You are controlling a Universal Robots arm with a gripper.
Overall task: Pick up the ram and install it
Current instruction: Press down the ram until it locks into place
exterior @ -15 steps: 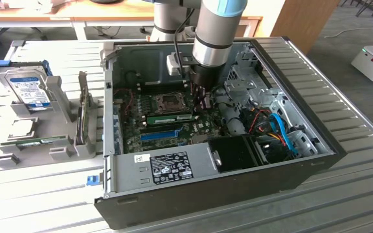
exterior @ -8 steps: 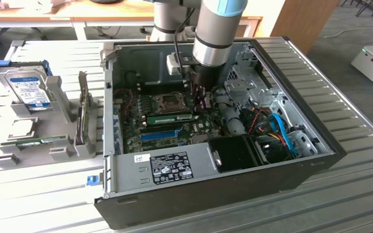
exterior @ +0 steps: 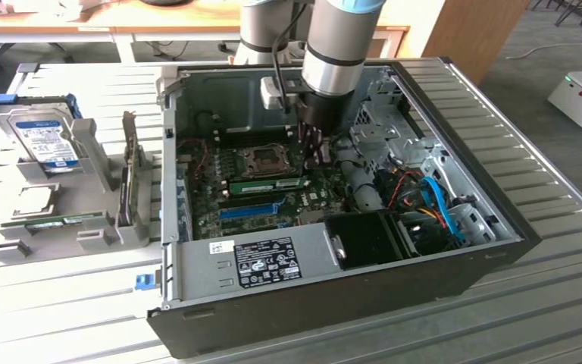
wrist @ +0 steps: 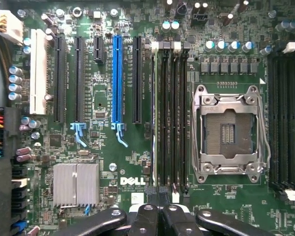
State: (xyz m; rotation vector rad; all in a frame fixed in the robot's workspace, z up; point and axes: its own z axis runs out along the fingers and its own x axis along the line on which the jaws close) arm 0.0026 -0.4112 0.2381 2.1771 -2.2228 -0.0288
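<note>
Inside the metal case, flat green ram [exterior: 267, 185], shut black gripper [wrist: 158, 195].

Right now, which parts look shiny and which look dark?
Exterior view: light falls bright on the ribbed table, while the open computer case is dimmer inside. Wrist view: the motherboard is evenly lit; the silver heatsink and the socket frame gleam.

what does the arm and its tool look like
The arm is a thick silver-grey tube with a light blue joint cap at the top, narrowing to a black wrist section. A black cable runs down beside it. The tool has black fingers with round pivot screws.
</note>
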